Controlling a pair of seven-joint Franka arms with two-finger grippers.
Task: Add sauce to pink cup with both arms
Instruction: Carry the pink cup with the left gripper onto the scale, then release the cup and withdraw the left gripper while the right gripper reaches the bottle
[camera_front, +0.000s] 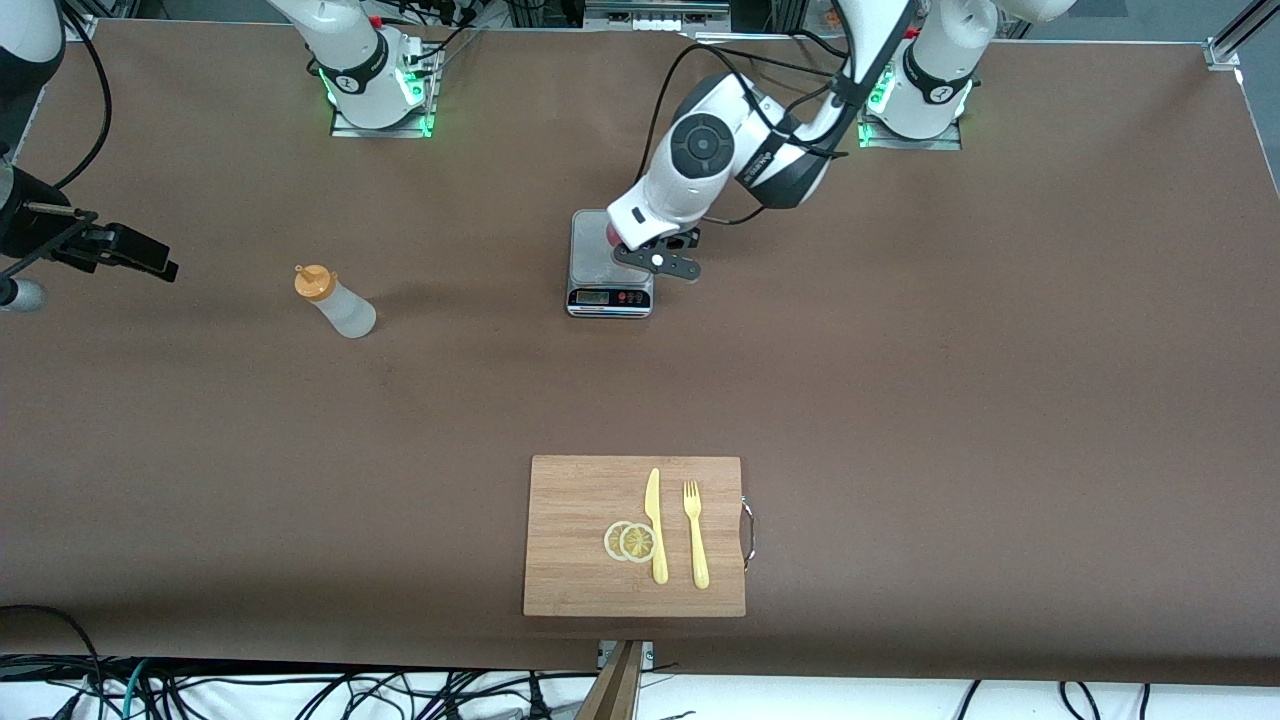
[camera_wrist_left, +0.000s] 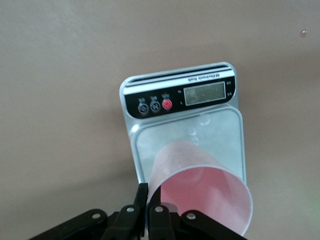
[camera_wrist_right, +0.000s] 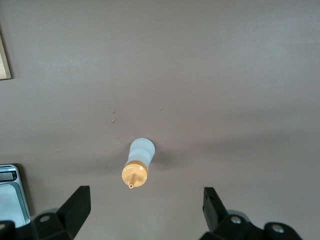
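The sauce (camera_front: 335, 302) is seen in the front view standing on the table toward the right arm's end, its long axis upright and orange cap uppermost. The right gripper (camera_front: 135, 255) hangs well apart from it.

In the left wrist view, the pink cup (camera_wrist_left: 200, 192) is pinched at its rim by the left gripper (camera_wrist_left: 148, 207) over the scale (camera_wrist_left: 182, 100), mouth up; a thin-wall pinch could slip or tip it.

In the right wrist view, the nozzle points at the camera between widely spread fingers (camera_wrist_right: 75, 205); an off-centre descent could topple the bottle.
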